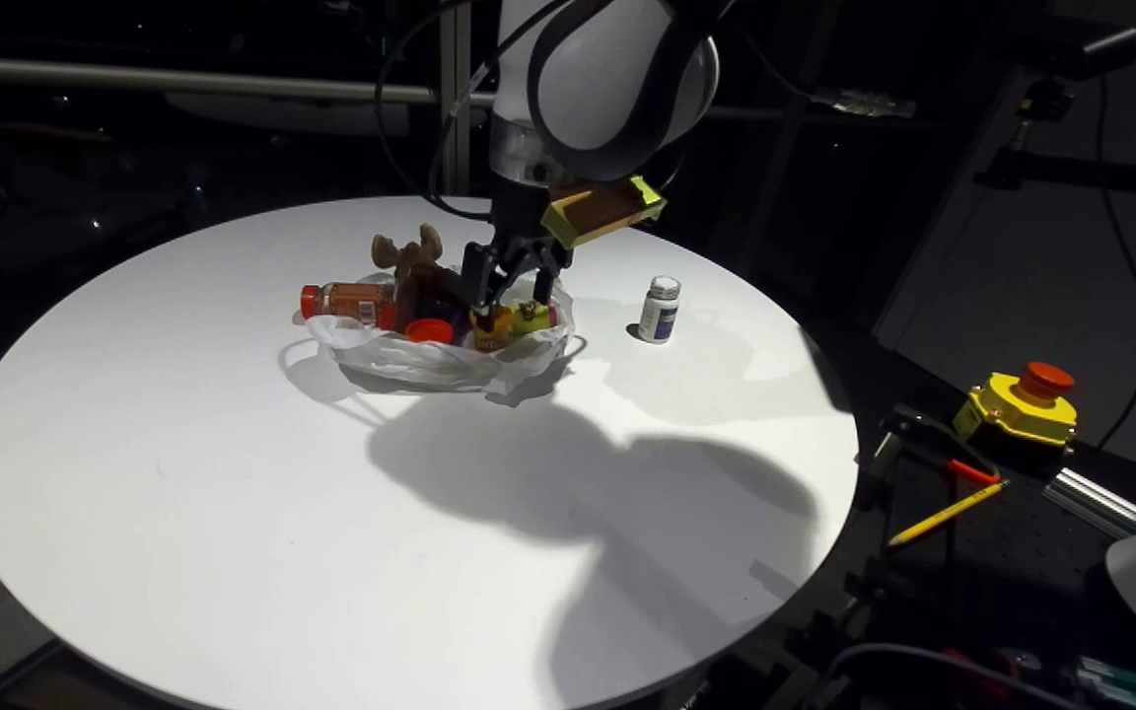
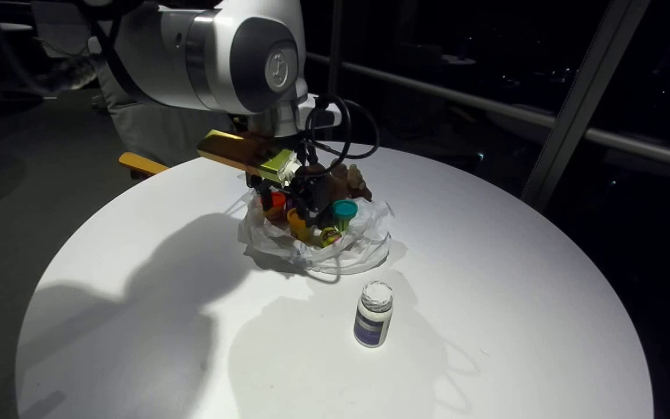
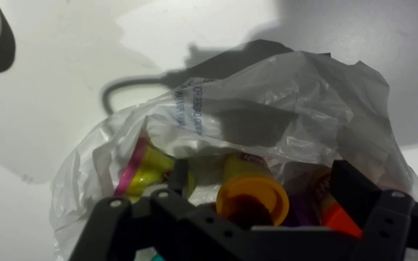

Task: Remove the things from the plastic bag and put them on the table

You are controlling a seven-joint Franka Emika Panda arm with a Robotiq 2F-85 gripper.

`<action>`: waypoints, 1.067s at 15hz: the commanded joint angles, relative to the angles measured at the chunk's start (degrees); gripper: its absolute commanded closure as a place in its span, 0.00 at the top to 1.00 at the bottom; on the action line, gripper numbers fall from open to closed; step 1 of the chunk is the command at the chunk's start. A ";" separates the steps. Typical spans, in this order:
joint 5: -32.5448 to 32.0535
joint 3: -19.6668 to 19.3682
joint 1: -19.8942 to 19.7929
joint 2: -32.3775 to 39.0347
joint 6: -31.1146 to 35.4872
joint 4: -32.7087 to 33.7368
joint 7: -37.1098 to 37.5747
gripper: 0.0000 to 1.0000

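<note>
One large round white table [image 1: 233, 513] fills much of both exterior views. The white robot arm [image 2: 163, 58] hangs over it, above the plastic bag [image 3: 314, 90], which sits on the table, wrinkled and with its mouth open. The gripper [image 3: 261, 179] is at this mouth, and its two fingers stand wide apart. In the bag there is the brown plush animal [image 1: 417, 273], whose pale ends stick up above the rim. A clear bottle [image 1: 356, 299] with a red cap lies on its side at the edge of the bag. The white bottle [image 1: 660, 314] stands upright on the table, apart from the bag. Smallest, in the bag, are the red-lidded tub [image 1: 430, 331], partly hidden by a finger in the wrist view, the teal-lidded tub [image 2: 345, 210], the yellow tub [image 3: 145, 172] with a pink end, and the orange tub [image 3: 250, 185], which appears between the fingers with a gap on each side.
</note>
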 commanded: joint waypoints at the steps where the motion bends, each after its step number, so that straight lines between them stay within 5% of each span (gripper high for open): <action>1: 0.99 -0.09 -0.21 4.12 -1.65 5.00 -1.50 1.00; 8: 0.57 -1.65 0.95 8.41 -1.67 10.30 -0.17 0.98; 9: 0.55 -1.70 0.92 8.35 -1.58 10.41 -0.26 0.74; 11: 0.51 -1.76 0.89 8.14 -1.31 10.56 -0.38 0.72; 16: 0.46 -1.46 0.62 4.42 -2.24 7.99 -1.12 0.32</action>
